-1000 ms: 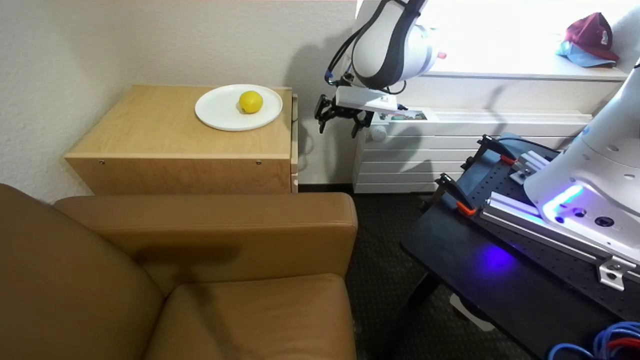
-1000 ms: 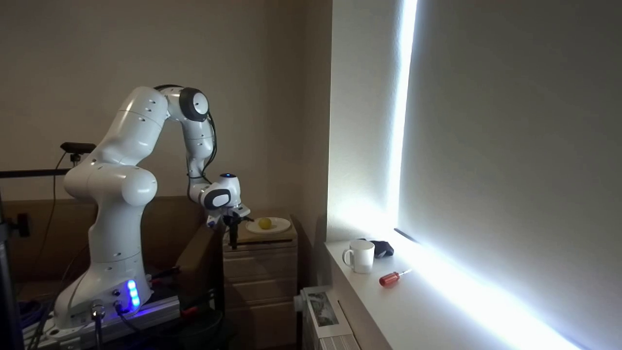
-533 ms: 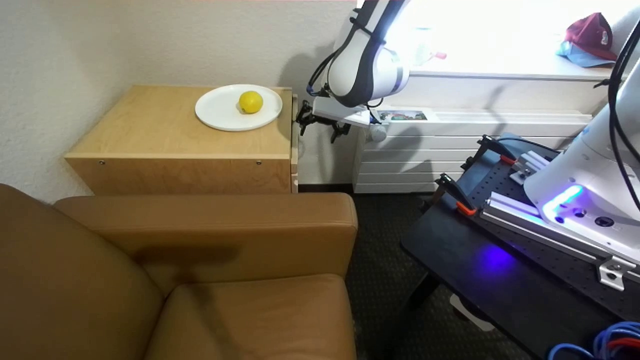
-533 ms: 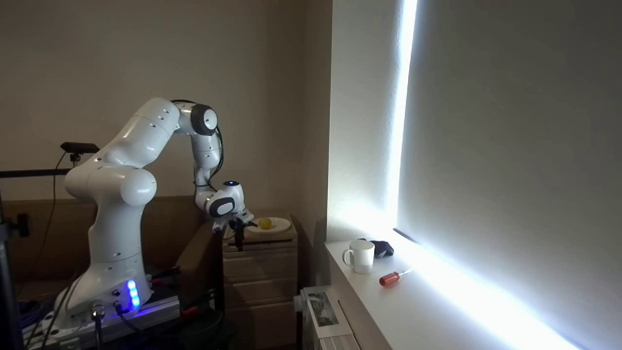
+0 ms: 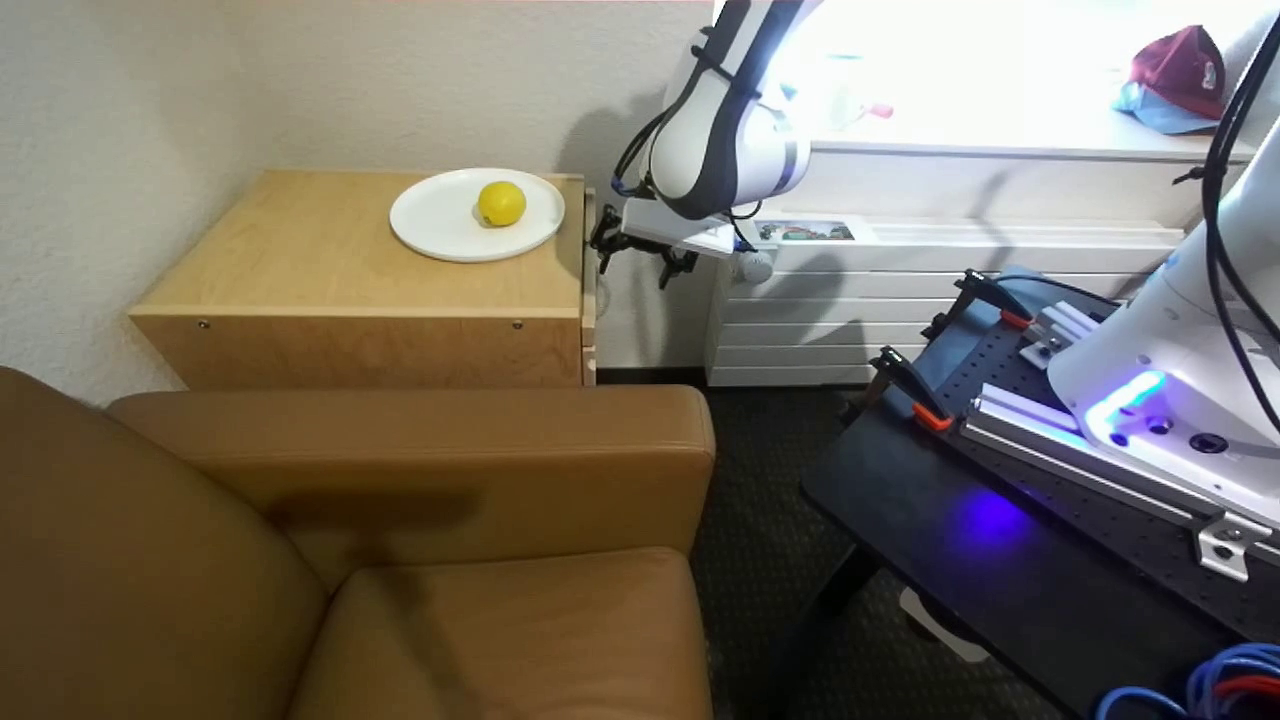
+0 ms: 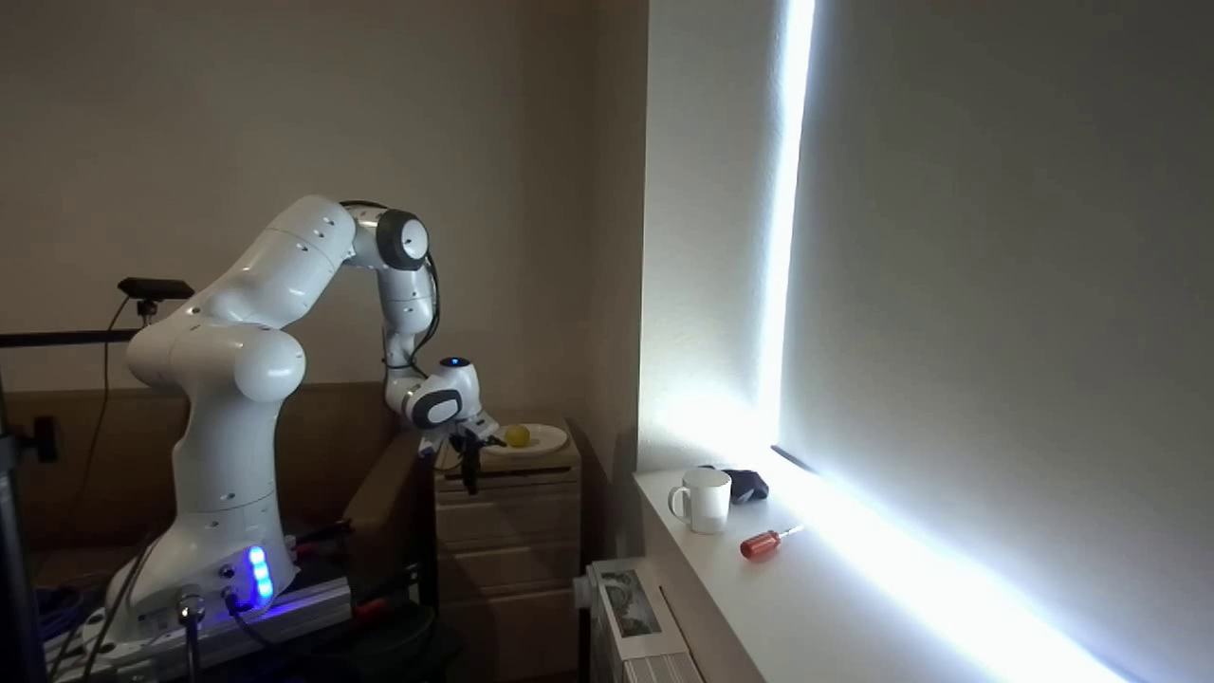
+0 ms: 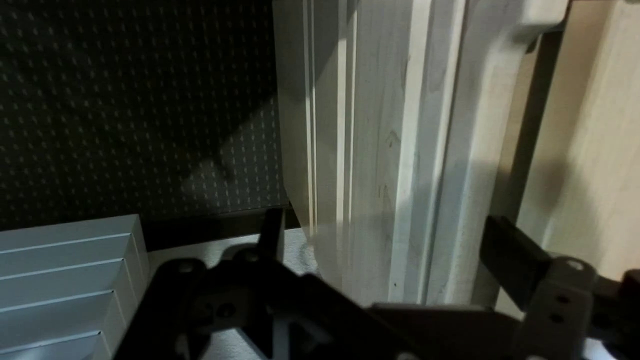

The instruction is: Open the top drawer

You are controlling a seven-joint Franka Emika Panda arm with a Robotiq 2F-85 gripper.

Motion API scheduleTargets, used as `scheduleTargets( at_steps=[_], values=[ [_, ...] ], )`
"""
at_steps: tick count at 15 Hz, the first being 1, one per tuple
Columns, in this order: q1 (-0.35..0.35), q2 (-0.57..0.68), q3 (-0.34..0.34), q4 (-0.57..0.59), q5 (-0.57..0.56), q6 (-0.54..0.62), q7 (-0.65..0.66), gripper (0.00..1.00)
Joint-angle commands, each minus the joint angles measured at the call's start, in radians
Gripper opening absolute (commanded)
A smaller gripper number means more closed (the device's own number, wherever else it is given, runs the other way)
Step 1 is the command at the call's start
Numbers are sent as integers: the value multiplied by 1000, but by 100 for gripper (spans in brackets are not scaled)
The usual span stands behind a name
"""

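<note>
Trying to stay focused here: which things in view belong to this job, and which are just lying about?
Belong to the job:
Gripper, open
Top drawer
Nightstand that holds the drawer

Just lying about:
White plate
Yellow fruit on the plate
White mug
Red-handled tool
Maroon cap

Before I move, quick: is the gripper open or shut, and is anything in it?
Gripper: open, jaws spread wide apart, holding nothing.

Glare bleaches the sill while the carpet lies dim.
</note>
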Motion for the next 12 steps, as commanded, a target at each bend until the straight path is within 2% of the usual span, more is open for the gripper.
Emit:
scheduleTargets(
  at_steps=[1,7,12],
  values=[
    [-5,55,2,53,30,13,6,100],
    [-118,132,104,163,62,-5,4,100],
    [-122,185,111,213,59,-35,-2,100]
  ],
)
